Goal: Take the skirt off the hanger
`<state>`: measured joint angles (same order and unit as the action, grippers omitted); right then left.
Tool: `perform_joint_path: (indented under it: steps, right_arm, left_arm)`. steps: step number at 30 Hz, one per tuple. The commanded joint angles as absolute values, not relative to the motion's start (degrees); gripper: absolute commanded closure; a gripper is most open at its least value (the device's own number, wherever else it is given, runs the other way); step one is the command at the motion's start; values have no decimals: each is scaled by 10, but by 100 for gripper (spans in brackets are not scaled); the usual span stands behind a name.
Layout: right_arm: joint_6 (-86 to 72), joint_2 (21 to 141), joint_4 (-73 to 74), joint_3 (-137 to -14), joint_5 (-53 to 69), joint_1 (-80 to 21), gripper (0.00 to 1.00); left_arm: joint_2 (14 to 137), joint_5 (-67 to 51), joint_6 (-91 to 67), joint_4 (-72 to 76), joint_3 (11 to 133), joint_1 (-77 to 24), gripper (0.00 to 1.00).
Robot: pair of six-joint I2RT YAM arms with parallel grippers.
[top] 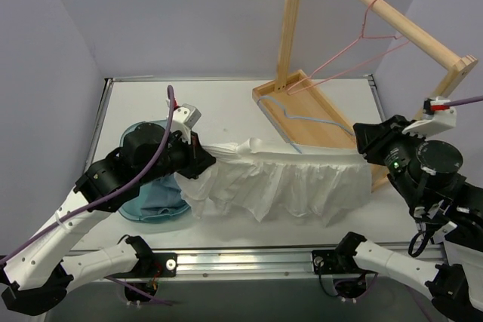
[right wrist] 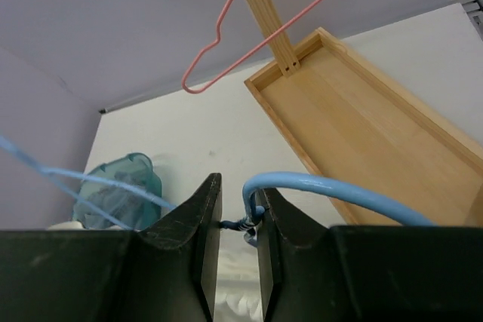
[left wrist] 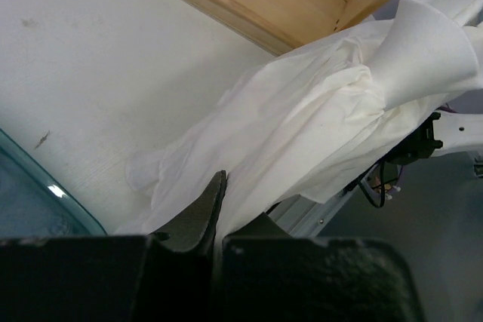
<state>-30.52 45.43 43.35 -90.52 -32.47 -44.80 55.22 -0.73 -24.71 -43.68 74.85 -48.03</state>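
The large white, crinkly pleated skirt (top: pixel 279 179) hangs stretched in the air above the table's middle. It runs from the left gripper (top: pixel 202 157) at nine o'clock to the right gripper (top: pixel 361 147) at three o'clock, with its ruffled hem sagging toward six o'clock. The left jaws are pressed together on its bunched end. The right jaws pinch the twisted neck of the thin light-blue wire hanger (right wrist: pixel 317 184), whose wire reaches toward ten o'clock over the shallow wooden tray (top: pixel 321 99).
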Motion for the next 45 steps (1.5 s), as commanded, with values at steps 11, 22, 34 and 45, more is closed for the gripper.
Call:
perform_joint_path:
  steps: [11, 22, 34, 45]
  right_arm:
    - [-361, 442, 323, -886, -368, -447, 100]
    - [-328, 505, 175, -850, -316, -447, 100]
    - [-276, 573, 140, -925, -346, -448, 100]
    - [-239, 541, 181, -950, -376, -447, 100]
  left_arm:
    - [582, -241, -268, -281, 708, -468, 98]
    - [588, -384, -315, -163, 663, -512, 98]
    - [596, -267, -214, -379, 761, -510, 98]
    - [649, -92, -103, -595, 997, -286, 98]
